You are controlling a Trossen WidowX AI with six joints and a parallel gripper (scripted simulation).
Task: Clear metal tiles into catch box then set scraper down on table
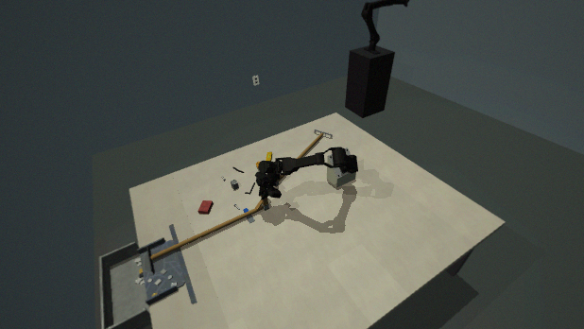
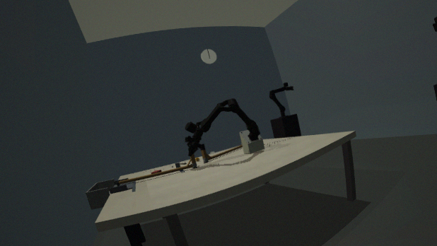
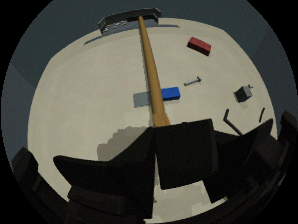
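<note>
Fingers (image 1: 266,204) (image 2: 194,163) pinching the long scraper (image 1: 213,232) (image 2: 155,174) (image 3: 151,65), its blade near the catch box (image 1: 106,284) (image 2: 97,198); pale tiles (image 1: 158,282) remain on the steel bench plate (image 1: 176,265) (image 3: 134,26), and a stroke off to one side could miss them or twist the handle loose

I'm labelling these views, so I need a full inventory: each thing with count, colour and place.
Table: one, pale, under the arm
Long scraper: one, wooden shaft, reaching the plate
Bench plate: one, blue-grey, table end
Catch box: one, grey, beyond the plate
Tiles: several, mostly whitish, around the plate's box end
Second tool: one, wooden shaft, behind the arm
Red block: one, table
Blue block: one, beside the shaft
Wall clock: one, pale
Small oddments: several, dark, grey and yellow, table
Arm: one, black
Gripper: one, black, shut on the scraper
</note>
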